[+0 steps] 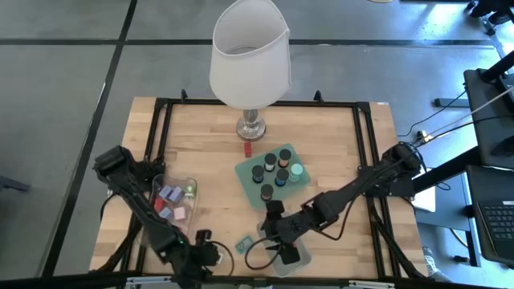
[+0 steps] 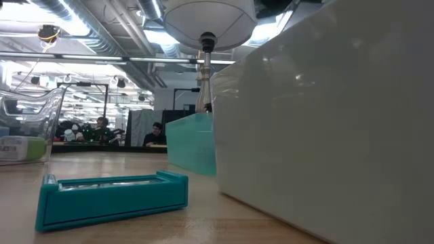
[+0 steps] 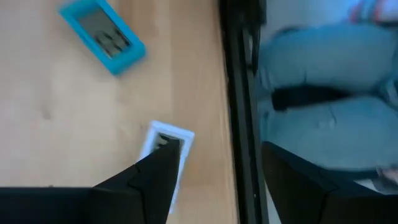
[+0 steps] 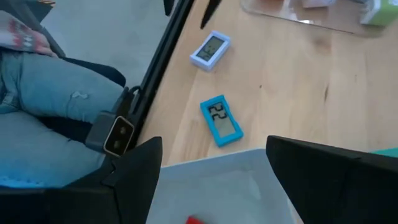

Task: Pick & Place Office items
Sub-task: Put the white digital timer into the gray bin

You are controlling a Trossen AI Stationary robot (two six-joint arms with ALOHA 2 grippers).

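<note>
Teal rectangle [image 2: 112, 196] lying flat, long axis across the low view, left claw [image 3: 205, 186] open beside white rectangle [image 3: 166, 142], right claw [image 4: 214, 180] open.

Only thing I can actually read is the "22" on the little screen of the teal rectangle [image 4: 221, 121], which lies on the wood just ahead of the right gripper [image 4: 214, 163], between its two fingers in the wrist view. The white rectangle [image 4: 210, 49] farther out from that gripper has a screen too, but its digits are too small to make out.
</note>
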